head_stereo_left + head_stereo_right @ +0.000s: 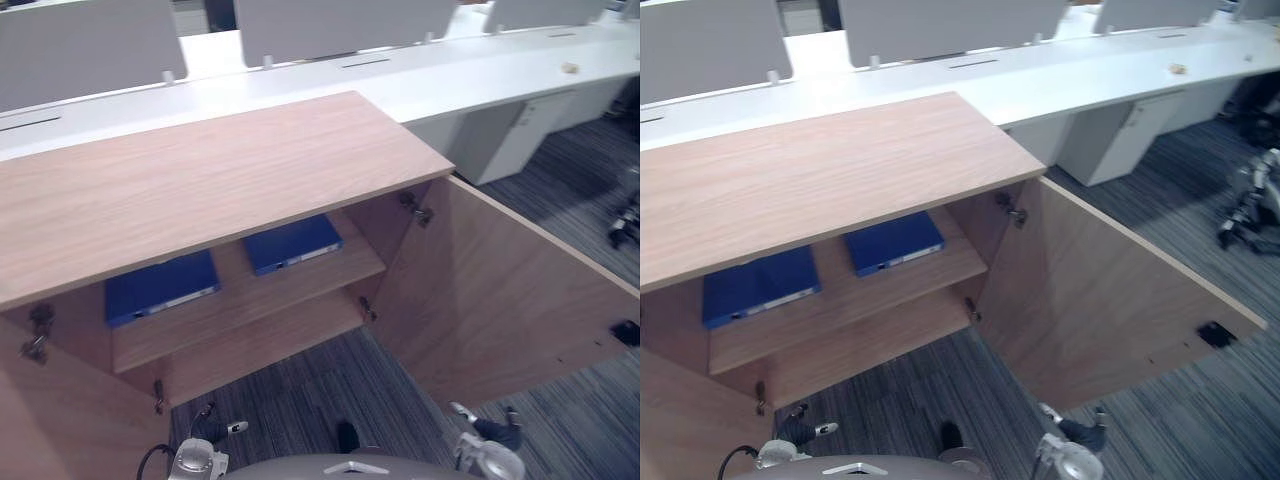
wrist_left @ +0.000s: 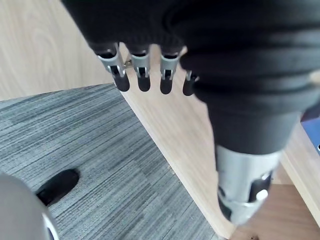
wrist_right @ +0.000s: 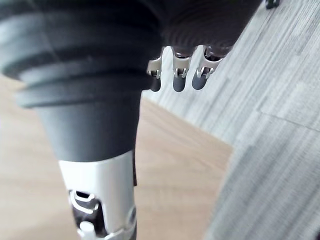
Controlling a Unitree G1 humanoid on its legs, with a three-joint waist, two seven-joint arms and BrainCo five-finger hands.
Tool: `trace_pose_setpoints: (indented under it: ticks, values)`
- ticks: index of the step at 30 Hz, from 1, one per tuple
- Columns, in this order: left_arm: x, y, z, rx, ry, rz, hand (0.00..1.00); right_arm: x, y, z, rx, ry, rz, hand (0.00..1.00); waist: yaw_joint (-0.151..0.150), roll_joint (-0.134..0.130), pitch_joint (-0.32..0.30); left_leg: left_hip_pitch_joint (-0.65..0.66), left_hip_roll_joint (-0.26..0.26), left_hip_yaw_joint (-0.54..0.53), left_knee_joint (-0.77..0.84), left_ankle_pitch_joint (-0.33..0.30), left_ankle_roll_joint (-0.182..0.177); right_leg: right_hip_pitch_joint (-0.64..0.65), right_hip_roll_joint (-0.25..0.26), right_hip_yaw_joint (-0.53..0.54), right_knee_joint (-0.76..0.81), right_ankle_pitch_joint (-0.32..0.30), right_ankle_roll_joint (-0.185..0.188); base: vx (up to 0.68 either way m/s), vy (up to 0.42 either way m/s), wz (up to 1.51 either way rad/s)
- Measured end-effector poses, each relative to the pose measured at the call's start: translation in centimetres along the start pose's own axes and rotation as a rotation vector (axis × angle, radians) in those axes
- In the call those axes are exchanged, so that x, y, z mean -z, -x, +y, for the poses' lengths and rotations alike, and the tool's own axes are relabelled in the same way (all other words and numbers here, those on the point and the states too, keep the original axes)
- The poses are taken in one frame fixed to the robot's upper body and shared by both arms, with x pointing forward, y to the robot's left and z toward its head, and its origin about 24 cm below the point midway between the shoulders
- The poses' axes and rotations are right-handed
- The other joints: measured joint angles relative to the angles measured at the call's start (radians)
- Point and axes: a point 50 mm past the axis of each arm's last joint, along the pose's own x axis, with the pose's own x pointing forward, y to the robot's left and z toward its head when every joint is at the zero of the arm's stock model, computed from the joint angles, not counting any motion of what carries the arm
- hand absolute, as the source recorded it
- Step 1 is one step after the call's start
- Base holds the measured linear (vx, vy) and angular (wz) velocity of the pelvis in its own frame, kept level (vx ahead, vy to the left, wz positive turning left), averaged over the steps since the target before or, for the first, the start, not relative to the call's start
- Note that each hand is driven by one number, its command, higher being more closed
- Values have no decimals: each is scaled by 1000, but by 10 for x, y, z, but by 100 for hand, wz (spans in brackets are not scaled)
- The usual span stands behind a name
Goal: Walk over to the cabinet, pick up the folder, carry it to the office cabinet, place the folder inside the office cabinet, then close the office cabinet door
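Left hand (image 2: 144, 75): fingers loose and near straight, dark tips over grey ribbed carpet (image 2: 90, 150), holding nothing. Right hand (image 3: 180, 75): same, slack and empty. Both hang low before the cabinet (image 1: 200, 180), pale woodgrain with a flat slab top and square edges. 2 doors swung wide, left door (image 1: 60, 420) and right door (image 1: 500, 300), with open carpet between them. On the shelf (image 1: 235, 275) lie a blue folder (image 1: 160, 288) and a second folder (image 1: 293, 243), flat, apart. Smooth white desks (image 1: 450, 80) run just behind.
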Motion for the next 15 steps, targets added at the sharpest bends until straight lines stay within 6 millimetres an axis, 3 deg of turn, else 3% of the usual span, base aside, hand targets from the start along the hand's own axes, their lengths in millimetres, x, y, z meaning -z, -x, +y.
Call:
trace_pose_setpoints:
  ticks: [6,13,15]
  values:
    - [7,2,3,-30,85,30,0,-47,-7,-33,184,-179,-179,0,-22,20,-3,5,28,118,83,-77,-8,-29,38,106,28,-4,-6,64,-16,-61]
    - [0,5,-14,12,173,11,0,-90,-22,-36,234,-367,-288,0,-44,72,15,1,37,183,112,-115,-9,-62,60,164,40,-4,-4,46,-29,-32]
    - [-3,5,-19,32,170,5,0,-115,-27,-38,218,-388,-358,0,-43,90,27,1,41,197,123,-127,-10,-64,64,179,39,-4,-4,15,-54,-18]
